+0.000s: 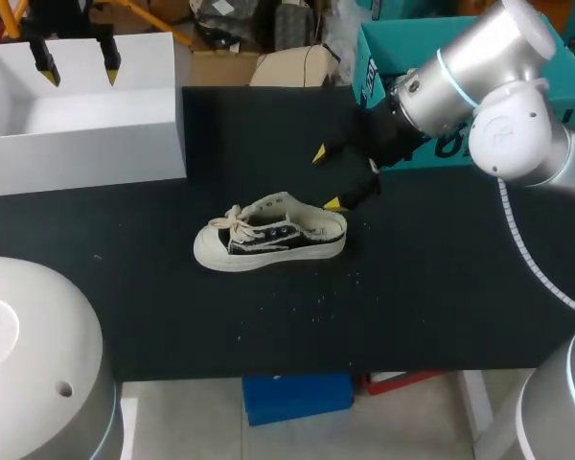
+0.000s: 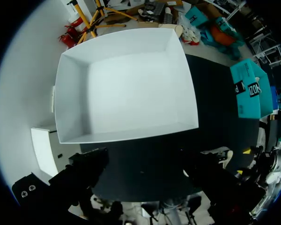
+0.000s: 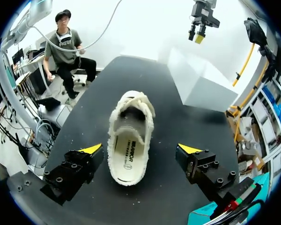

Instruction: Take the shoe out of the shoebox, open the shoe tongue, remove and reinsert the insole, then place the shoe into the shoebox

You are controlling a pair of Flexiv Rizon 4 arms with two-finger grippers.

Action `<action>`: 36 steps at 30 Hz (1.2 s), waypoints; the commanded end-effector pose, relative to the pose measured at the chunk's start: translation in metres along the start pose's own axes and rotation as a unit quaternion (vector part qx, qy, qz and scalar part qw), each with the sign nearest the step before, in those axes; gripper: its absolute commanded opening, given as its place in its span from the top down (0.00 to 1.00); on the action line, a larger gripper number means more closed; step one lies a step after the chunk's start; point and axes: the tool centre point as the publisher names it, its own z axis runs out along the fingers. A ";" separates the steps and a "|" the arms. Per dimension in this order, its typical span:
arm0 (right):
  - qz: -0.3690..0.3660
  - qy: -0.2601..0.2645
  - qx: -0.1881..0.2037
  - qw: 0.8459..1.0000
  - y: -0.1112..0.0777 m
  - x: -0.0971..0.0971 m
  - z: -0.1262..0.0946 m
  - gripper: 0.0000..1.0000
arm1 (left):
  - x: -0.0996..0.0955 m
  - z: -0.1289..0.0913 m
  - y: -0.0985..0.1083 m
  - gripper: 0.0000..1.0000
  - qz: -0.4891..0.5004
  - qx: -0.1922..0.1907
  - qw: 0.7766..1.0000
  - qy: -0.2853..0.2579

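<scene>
- A black counter [image 1: 412,307] carries everything, and a white open cardboard shoebox [image 1: 86,144] stands at its far left corner.
- The cream-and-black canvas lace-up shoe [image 1: 268,238] sits upright mid-counter, already out of the shoebox and well apart from it, heel toward the right pincer [image 1: 326,178].
- That pincer is spread wide at the heel and touches nothing, probably lined up to reach the pale insole [image 3: 127,157].
- The left pincer [image 1: 77,67] hangs parted above the shoebox, likely parked out of the way.
</scene>
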 end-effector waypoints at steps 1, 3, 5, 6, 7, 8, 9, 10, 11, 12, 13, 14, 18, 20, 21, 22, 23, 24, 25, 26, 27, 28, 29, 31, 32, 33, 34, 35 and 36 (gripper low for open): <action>0.002 0.001 -0.027 1.000 -0.017 0.000 0.015 0.00 | 0.000 0.000 0.000 0.00 -0.001 -0.001 1.000 -0.001; 0.002 0.006 -0.033 0.999 -0.023 0.002 0.022 0.00 | 0.000 0.000 0.000 0.00 -0.001 -0.001 1.000 -0.001; -0.005 0.013 -0.042 0.999 -0.027 0.004 0.029 0.00 | 0.000 0.000 0.000 0.00 -0.001 -0.001 1.000 -0.001; -0.006 0.016 -0.048 0.999 -0.028 0.005 0.033 0.00 | 0.000 0.000 0.000 0.00 -0.001 -0.001 1.000 -0.001; -0.008 0.018 -0.051 0.998 -0.029 0.006 0.036 0.00 | 0.000 0.000 0.000 0.00 -0.001 -0.001 1.000 -0.001; -0.008 0.020 -0.057 0.998 -0.030 0.008 0.039 0.00 | 0.000 0.000 0.000 0.00 -0.001 -0.001 1.000 -0.001; -0.005 0.022 -0.060 0.998 -0.030 0.009 0.042 0.00 | 0.000 0.000 0.000 0.00 -0.001 -0.001 1.000 -0.001; -0.006 0.025 -0.062 0.998 -0.032 0.011 0.046 0.00 | 0.000 0.000 0.000 0.00 -0.001 -0.001 1.000 -0.001; -0.005 0.027 -0.064 0.998 -0.033 0.012 0.048 0.00 | 0.000 0.000 0.000 0.00 -0.001 -0.001 1.000 -0.001; -0.003 0.030 -0.065 0.997 -0.035 0.013 0.051 0.00 | 0.000 0.000 0.000 0.00 -0.001 -0.001 1.000 -0.001; -0.001 0.032 -0.068 0.997 -0.037 0.014 0.053 0.00 | 0.000 0.000 0.000 0.00 -0.001 -0.001 1.000 -0.001; 0.000 0.032 -0.069 0.997 -0.038 0.015 0.055 0.00 | 0.000 0.000 0.000 0.00 -0.001 -0.001 1.000 -0.001; 0.011 0.037 -0.072 0.997 -0.043 0.021 0.061 0.00 | 0.000 0.000 0.000 0.00 -0.001 -0.001 1.000 -0.001; 0.016 0.038 -0.078 0.996 -0.047 0.023 0.066 0.00 | 0.000 0.000 0.000 0.00 -0.001 -0.001 1.000 -0.001; 0.018 0.039 -0.080 0.996 -0.047 0.023 0.068 0.00 | 0.000 0.000 0.000 0.00 -0.001 -0.001 1.000 -0.001; 0.019 0.039 -0.080 0.996 -0.049 0.024 0.070 0.00 | 0.000 0.000 0.000 0.00 -0.001 -0.001 1.000 -0.001; 0.023 0.039 -0.084 0.995 -0.051 0.025 0.073 0.00 | 0.000 0.000 0.000 0.00 -0.001 -0.001 1.000 -0.001; 0.026 0.039 -0.086 0.995 -0.052 0.026 0.075 0.00 | 0.000 0.000 0.000 0.00 -0.001 -0.001 1.000 -0.001; 0.029 0.040 -0.087 0.995 -0.053 0.026 0.077 0.00 | 0.000 0.000 0.000 0.00 -0.001 -0.001 1.000 -0.001; 0.030 0.041 -0.089 0.995 -0.054 0.028 0.080 0.00 | 0.000 0.000 0.000 0.00 -0.001 -0.001 1.000 -0.001; 0.033 0.043 -0.090 0.994 -0.055 0.029 0.082 0.00 | 0.000 0.000 0.000 0.00 -0.001 -0.001 1.000 -0.001; 0.035 0.046 -0.091 0.994 -0.057 0.030 0.085 0.00 | 0.000 0.000 0.000 0.00 -0.001 -0.001 1.000 -0.001; 0.037 0.047 -0.093 0.994 -0.057 0.031 0.087 0.00 | 0.000 0.000 0.000 0.00 -0.001 -0.001 1.000 -0.001; 0.042 0.047 -0.102 0.993 -0.058 0.032 0.089 0.00 | 0.000 0.000 0.000 0.00 -0.001 -0.001 1.000 -0.001; 0.044 0.046 -0.108 0.992 -0.057 0.032 0.090 0.00 | 0.000 0.000 0.000 0.00 -0.001 -0.001 1.000 -0.001; 0.045 0.044 -0.113 0.992 -0.058 0.031 0.091 0.00 | 0.000 0.000 0.000 0.00 -0.001 -0.001 1.000 -0.001; 0.046 0.044 -0.114 0.991 -0.058 0.030 0.093 0.00 | 0.000 0.000 0.000 0.00 -0.001 -0.001 1.000 -0.001; 0.046 0.044 -0.114 0.991 -0.059 0.030 0.094 0.00 | 0.000 0.000 0.000 0.00 -0.001 -0.001 1.000 -0.001; 0.047 0.044 -0.118 0.991 -0.059 0.029 0.094 0.00 | 0.000 0.000 0.000 0.00 -0.001 -0.001 1.000 -0.001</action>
